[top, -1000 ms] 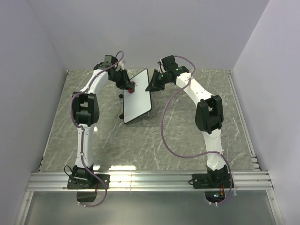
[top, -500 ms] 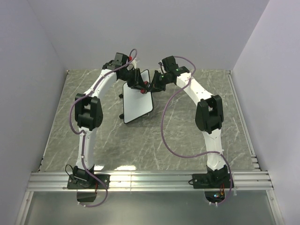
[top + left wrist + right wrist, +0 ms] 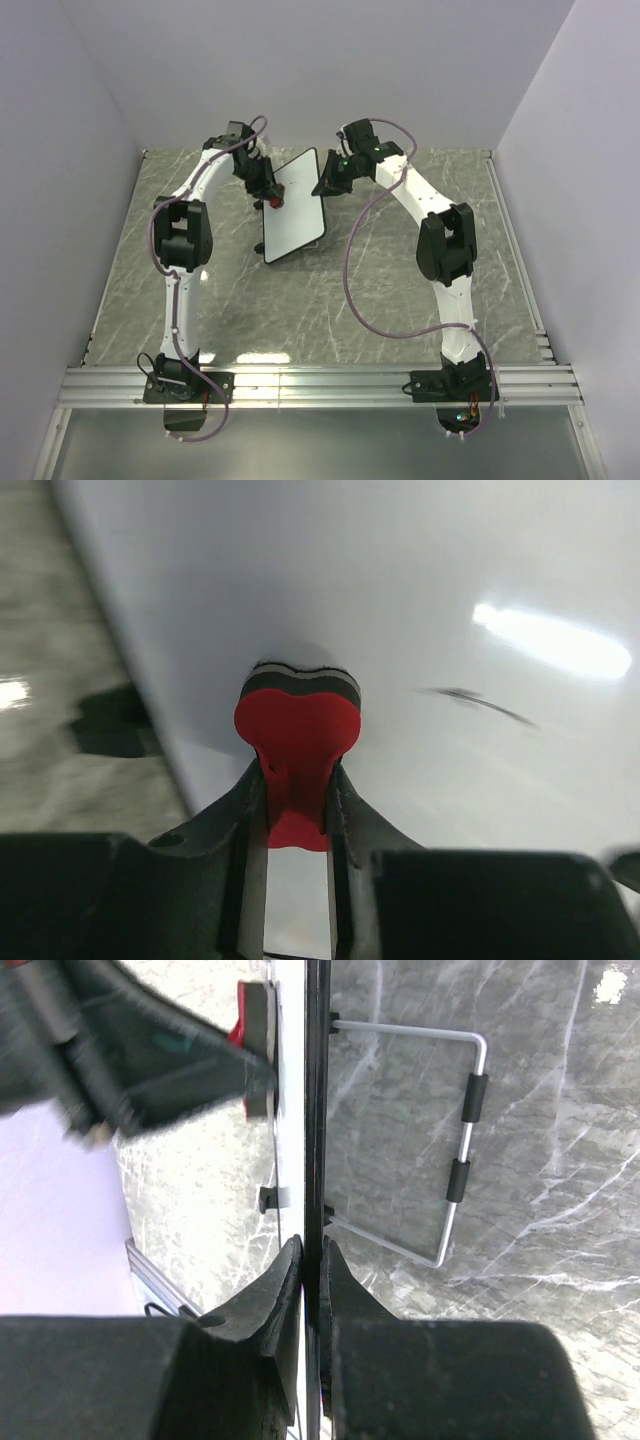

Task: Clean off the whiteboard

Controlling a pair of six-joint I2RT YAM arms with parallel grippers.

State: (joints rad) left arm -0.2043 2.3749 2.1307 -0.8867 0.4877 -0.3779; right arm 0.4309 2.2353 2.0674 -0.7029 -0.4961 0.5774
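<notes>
The whiteboard (image 3: 296,205) stands tilted on the marble table, white with a thin black rim. My right gripper (image 3: 322,184) is shut on its upper right edge; in the right wrist view the jaws pinch the black rim (image 3: 315,1110) edge-on. My left gripper (image 3: 272,196) is shut on a small red eraser (image 3: 297,720) and presses its dark pad against the board's white face (image 3: 430,600) near the left edge. A faint dark streak (image 3: 475,700) lies on the board to the right of the eraser.
A bent wire stand (image 3: 462,1140) with black sleeves props the board from behind. The grey marble tabletop (image 3: 400,280) has an aluminium rail (image 3: 320,385) along its near edge. White walls close the back and both sides.
My left gripper with the eraser swept right across the board's top, then came back left and lower to the board's left edge. The right gripper and board have stayed put.
</notes>
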